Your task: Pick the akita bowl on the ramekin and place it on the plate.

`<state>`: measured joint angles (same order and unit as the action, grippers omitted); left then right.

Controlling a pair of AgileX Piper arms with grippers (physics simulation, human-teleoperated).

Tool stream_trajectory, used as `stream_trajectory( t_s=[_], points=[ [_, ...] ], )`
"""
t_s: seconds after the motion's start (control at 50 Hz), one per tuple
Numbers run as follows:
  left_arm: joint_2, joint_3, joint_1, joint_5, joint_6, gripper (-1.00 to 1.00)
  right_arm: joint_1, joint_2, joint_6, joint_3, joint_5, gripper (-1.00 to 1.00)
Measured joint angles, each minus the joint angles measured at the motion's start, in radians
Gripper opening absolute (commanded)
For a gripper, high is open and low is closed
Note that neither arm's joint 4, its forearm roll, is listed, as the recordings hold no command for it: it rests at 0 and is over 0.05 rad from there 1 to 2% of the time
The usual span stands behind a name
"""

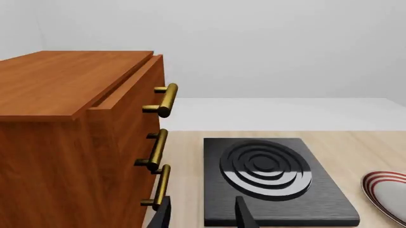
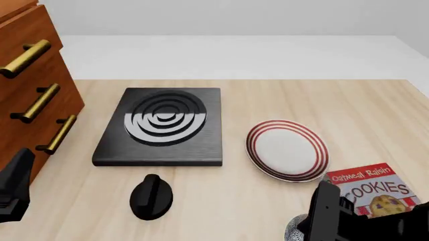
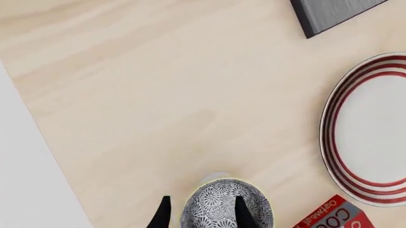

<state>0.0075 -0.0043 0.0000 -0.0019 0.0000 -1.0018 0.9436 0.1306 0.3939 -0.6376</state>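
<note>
The akita bowl (image 3: 216, 204), dark with a fine white pattern, sits at the table's near edge in the right wrist view. A sliver of the white ramekin (image 3: 216, 177) peeks out from under it. My right gripper (image 3: 201, 214) is open and straddles the bowl's rim, one finger (image 3: 163, 213) outside it and the other over the bowl. In the front view the right arm hides most of the bowl (image 2: 291, 231). The red-ringed plate (image 2: 287, 149) lies bare just beyond. My left gripper (image 1: 203, 216) hangs open and empty beside the wooden cabinet.
A black stove (image 2: 164, 125) with a ringed burner lies left of the plate. In front of it stands a black knob-like object (image 2: 150, 197). A cookie box (image 2: 375, 193) sits right of the bowl. The wooden drawer cabinet (image 2: 27, 90) stands at the far left.
</note>
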Motion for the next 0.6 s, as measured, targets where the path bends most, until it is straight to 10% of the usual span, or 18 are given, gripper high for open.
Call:
stream_trajectory(
  t_s=[0.6],
  points=[
    [0.0,0.0,0.0,0.0,0.0,1.0,-0.035,0.05,-0.069,-0.057,0.08,1.0]
  ],
)
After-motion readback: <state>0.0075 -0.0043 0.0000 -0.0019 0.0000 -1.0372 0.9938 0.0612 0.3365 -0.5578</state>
